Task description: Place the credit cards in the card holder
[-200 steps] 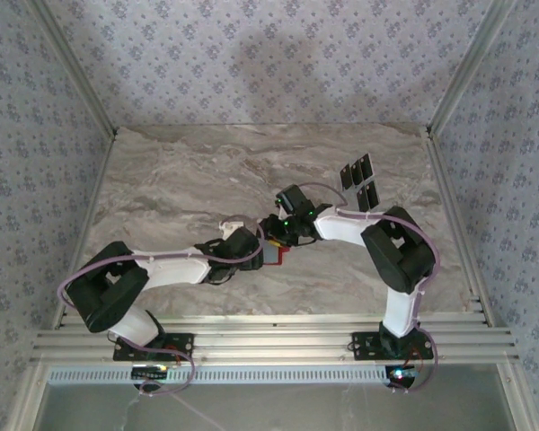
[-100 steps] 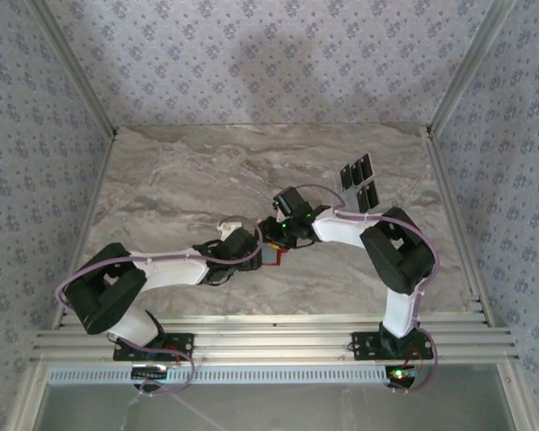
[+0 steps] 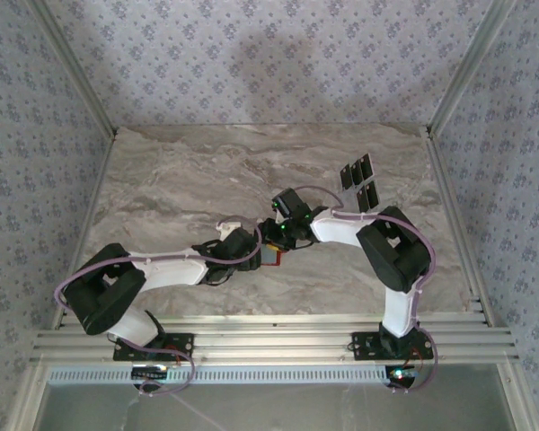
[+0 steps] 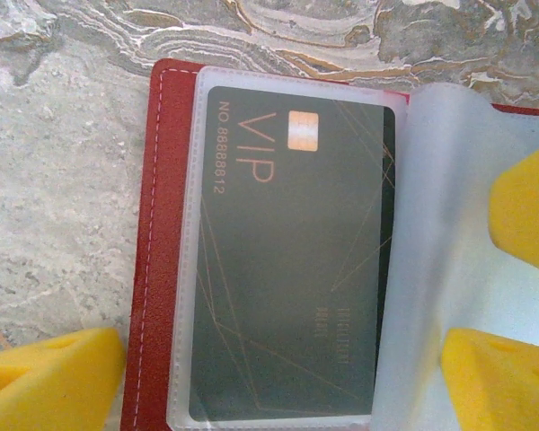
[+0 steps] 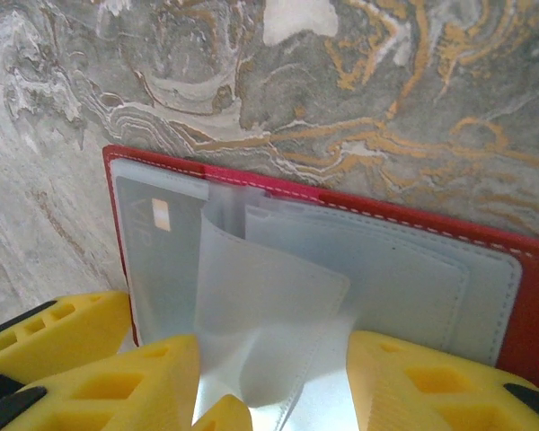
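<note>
The left pincer [image 4: 269,382] stands wide open over the opened red card holder [image 4: 153,269] and grips nothing. The right pincer [image 5: 274,377] is about half open, with a clear sleeve [image 5: 269,305] loose between its fingers. One black VIP card [image 4: 287,269] sits inside a pocket. More credit cards [image 3: 359,182] lie well apart on the worktop [image 3: 180,180].

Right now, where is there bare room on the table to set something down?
Bare: the far-left table, from the left rail to the arms, and the near strip between the card holder and the right arm's base. Crowded: the middle, where left hand and right hand meet over the holder, and far right by the credit cards.
</note>
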Controlling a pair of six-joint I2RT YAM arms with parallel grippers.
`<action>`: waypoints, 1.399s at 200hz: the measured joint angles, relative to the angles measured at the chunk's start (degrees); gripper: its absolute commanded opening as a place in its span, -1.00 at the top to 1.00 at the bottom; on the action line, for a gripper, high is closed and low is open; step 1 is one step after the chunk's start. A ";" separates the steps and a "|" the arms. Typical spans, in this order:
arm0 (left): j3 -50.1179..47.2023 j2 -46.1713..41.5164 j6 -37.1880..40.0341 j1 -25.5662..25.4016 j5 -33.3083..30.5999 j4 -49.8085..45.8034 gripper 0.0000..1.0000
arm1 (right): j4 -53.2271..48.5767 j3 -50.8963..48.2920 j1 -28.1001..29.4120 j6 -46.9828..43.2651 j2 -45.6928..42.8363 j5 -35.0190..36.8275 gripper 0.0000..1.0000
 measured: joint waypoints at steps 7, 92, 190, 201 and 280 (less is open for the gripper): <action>0.00 0.00 0.00 0.00 0.00 0.00 -0.84 | 0.44 0.02 -0.02 0.00 0.13 -0.09 0.01; -0.07 -0.66 0.00 0.04 0.04 -0.81 -0.91 | 3.67 0.02 -0.24 0.17 0.76 -1.27 0.01; -0.85 -12.31 -0.13 1.20 -1.51 -7.17 -0.99 | 4.59 2.71 0.52 0.63 2.80 -2.49 0.01; -0.87 -13.18 -0.17 1.57 -1.77 -7.63 -0.99 | 4.57 3.08 0.83 0.83 3.13 -2.51 0.01; -3.19 -22.08 -0.63 5.57 -3.50 -12.13 -0.99 | 1.44 11.08 4.22 1.03 4.17 -2.38 -0.01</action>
